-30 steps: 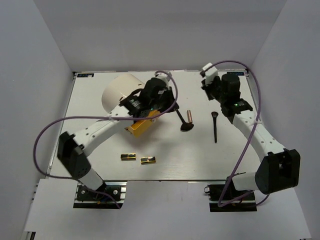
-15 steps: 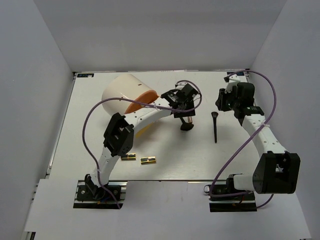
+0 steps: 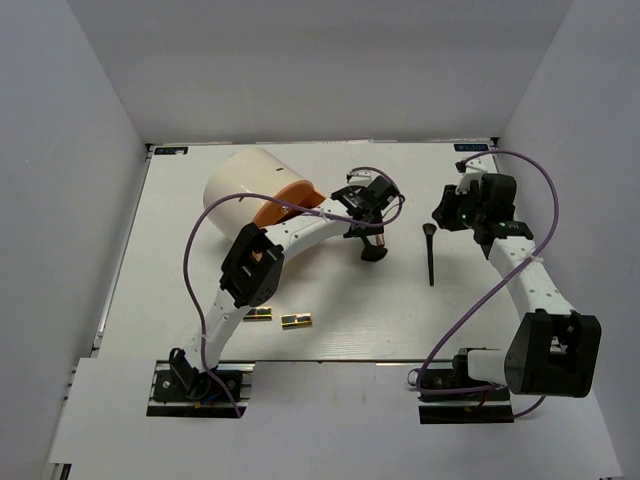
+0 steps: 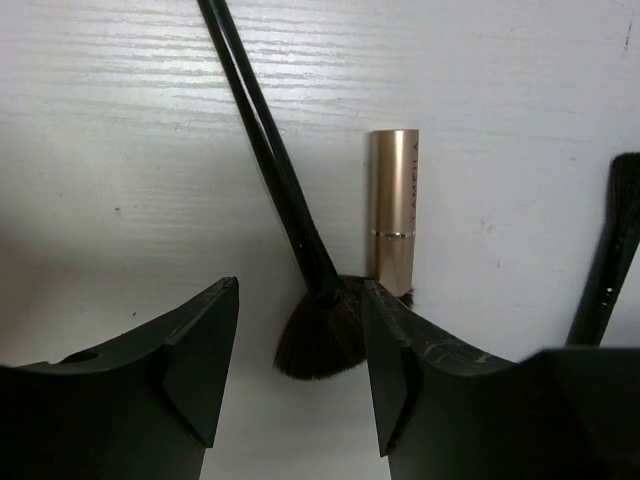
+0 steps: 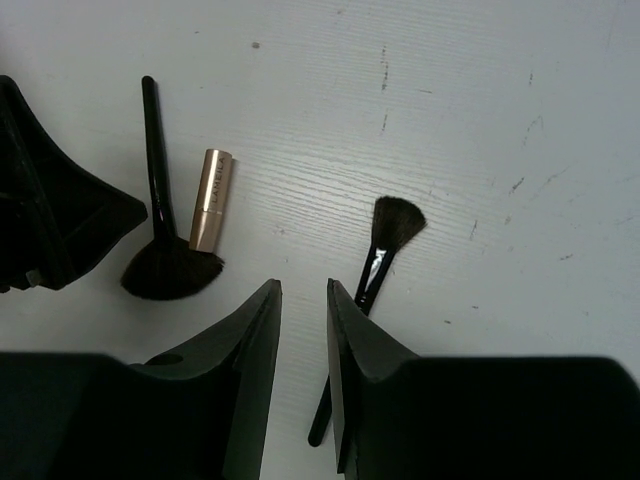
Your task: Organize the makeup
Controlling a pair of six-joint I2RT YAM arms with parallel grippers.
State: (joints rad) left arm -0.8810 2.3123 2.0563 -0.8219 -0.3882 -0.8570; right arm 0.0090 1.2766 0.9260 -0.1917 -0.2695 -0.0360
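A black fan brush (image 4: 318, 338) lies on the white table with its bristle head between the jaws of my open left gripper (image 4: 300, 300), which does not grip it. A rose-gold lipstick (image 4: 393, 215) lies just right of the brush handle. From above, the left gripper (image 3: 368, 228) hovers over the fan brush (image 3: 373, 253) and lipstick (image 3: 380, 238). A second slim black brush (image 3: 430, 255) lies to the right; its head (image 5: 392, 225) is ahead of my right gripper (image 5: 304, 288), whose jaws stand narrowly open and empty. Two little gold-and-black cases (image 3: 258, 314) (image 3: 296, 321) lie near the front.
A big cream cylinder (image 3: 240, 180) with an orange face (image 3: 285, 200) lies on its side at the back left, close behind the left arm. The table's back edge (image 3: 320, 145) and grey side walls bound the space. Purple cables loop over both arms.
My left gripper came down over the fan brush, and opened. The right gripper shifted right and a little toward the front, its jaws slightly wider.
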